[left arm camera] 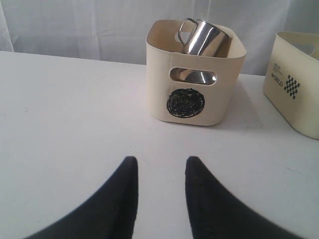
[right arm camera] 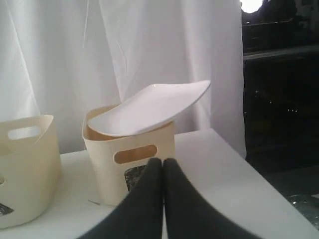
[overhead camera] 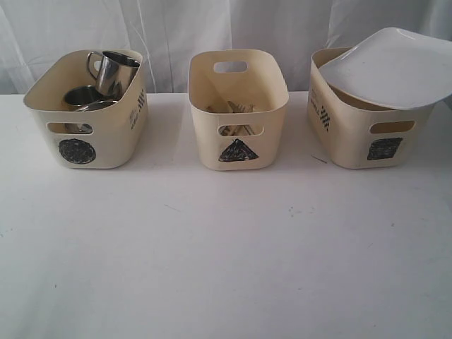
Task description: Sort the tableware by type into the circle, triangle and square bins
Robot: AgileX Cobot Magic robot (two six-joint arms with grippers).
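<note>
1. Along the table's (overhead camera: 226, 247) far edge stand three tubs: the circle bin (overhead camera: 106, 145) toward the left corner, the triangle bin (overhead camera: 205, 92) mid-edge, and the square bin (overhead camera: 339, 134) toward the right corner.
2. One steel mug (overhead camera: 116, 70) leans on other steelware in the circle bin, and wooden chopsticks (overhead camera: 236, 108) sit in the triangle bin.
3. The white plate (overhead camera: 392, 67) lies tilted across the square bin's rim, probably because it is too wide to drop inside.
4. The left gripper (left arm camera: 161, 162) has its fingers partly apart and empty. The right gripper (right arm camera: 162, 162) has its fingers pressed together on nothing, so the sorting looks finished.
</note>
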